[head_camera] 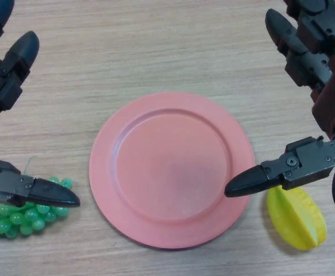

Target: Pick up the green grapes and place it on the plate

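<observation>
So the left hand (9,138) is held high up, not yet at the green grapes (23,214) down near the counter's (156,46) front left corner. Its thumb only crosses the bunch in the view, high above it, while the fingers stick up and away, so it's spread wide and hasn't got hold of anything. The grapes look flat on the counter, just beside the left rim of the pink plate (172,169), not touching it.

This looks like the reach-and-grasp step, with nothing lifted yet. Next move probably calls for the hand to come down a long way and wrap round the bunch, then carry it a short hop rightward onto the plate.

The right hand (305,161) hangs released on the other side, thumb tip over the plate's right rim, with a yellow starfruit (299,221) below it near the front right corner.
</observation>
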You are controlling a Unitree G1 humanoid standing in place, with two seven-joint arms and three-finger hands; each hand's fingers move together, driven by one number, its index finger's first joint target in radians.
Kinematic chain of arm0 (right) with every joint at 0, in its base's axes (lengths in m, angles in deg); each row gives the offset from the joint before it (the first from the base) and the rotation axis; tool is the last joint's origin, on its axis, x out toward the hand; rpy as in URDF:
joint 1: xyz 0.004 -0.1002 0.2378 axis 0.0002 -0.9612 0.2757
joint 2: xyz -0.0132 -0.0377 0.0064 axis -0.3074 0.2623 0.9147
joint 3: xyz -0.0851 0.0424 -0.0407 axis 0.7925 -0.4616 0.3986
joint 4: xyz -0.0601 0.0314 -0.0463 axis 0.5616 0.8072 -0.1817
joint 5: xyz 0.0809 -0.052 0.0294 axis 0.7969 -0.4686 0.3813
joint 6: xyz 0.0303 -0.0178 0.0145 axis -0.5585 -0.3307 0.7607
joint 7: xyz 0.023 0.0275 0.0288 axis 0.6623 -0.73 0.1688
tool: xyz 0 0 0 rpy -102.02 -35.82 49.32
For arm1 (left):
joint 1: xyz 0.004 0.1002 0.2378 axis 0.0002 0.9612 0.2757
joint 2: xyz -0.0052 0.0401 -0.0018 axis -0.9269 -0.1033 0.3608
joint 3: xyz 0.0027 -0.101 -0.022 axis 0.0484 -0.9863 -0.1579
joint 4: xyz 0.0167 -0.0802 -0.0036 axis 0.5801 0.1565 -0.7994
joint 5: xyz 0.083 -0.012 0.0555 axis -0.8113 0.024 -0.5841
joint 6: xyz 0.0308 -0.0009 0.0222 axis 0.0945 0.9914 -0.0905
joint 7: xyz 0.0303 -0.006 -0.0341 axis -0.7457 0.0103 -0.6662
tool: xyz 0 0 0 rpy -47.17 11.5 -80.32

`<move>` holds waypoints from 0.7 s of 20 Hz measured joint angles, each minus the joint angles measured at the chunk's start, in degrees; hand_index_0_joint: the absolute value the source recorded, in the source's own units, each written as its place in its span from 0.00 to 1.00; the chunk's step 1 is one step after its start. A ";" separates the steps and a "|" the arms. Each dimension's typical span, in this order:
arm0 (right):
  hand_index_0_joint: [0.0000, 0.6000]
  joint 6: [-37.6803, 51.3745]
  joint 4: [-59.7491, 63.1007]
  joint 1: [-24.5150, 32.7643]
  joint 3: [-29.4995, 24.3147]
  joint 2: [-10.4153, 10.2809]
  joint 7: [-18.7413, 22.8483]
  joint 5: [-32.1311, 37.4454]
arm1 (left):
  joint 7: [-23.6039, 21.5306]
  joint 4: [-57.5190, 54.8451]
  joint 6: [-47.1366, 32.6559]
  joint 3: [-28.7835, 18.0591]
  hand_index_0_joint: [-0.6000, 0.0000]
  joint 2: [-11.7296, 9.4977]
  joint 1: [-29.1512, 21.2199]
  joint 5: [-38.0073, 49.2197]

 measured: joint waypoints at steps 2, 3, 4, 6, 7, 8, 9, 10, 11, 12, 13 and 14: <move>0.00 0.00 0.00 -0.04 0.02 0.00 0.00 0.00 | 0.02 0.00 0.00 -0.10 1.00 0.00 0.13 0.21; 0.00 0.00 0.00 -0.15 0.06 0.00 0.00 0.00 | 0.03 0.00 0.00 -0.11 1.00 0.00 0.26 0.20; 0.00 0.00 0.00 -0.20 0.11 0.00 0.01 0.00 | 0.03 0.00 0.00 -0.11 1.00 0.00 0.36 0.20; 0.00 0.00 0.00 -0.33 0.17 0.15 0.02 0.02 | 0.15 0.09 0.00 -0.23 1.00 0.14 0.60 0.22; 0.00 0.00 0.00 -0.35 0.21 0.75 0.05 0.05 | 0.32 0.56 -0.01 -0.41 1.00 0.20 0.82 0.26; 0.00 0.01 0.00 -0.35 0.25 1.34 0.08 0.08 | 1.23 1.36 -0.03 -0.83 1.00 0.20 1.21 0.25; 0.00 0.01 0.00 -0.35 0.26 1.65 0.40 0.10 | 2.00 2.29 -0.32 -0.91 1.00 0.23 2.23 0.00; 0.00 0.01 0.00 -0.35 0.28 1.72 0.84 0.18 | 3.95 3.35 -1.41 -0.92 1.00 0.36 2.96 -0.94; 0.00 0.01 0.00 -0.36 0.33 1.73 1.39 0.52 | 8.99 5.29 -6.19 -0.70 1.00 1.09 4.34 -7.92; 0.00 0.01 0.00 -0.36 0.36 1.77 1.42 0.57 | 12.13 7.39 -11.77 -0.77 1.00 1.98 5.17 -13.97; 0.00 0.02 -0.01 -0.35 0.55 1.97 1.73 0.57 | 13.73 10.22 -18.14 -0.86 1.00 3.39 5.98 -20.77; 0.00 0.02 -0.01 -0.35 0.92 2.04 1.79 0.56 | 15.59 12.17 -22.74 -0.88 1.00 4.17 6.93 -25.26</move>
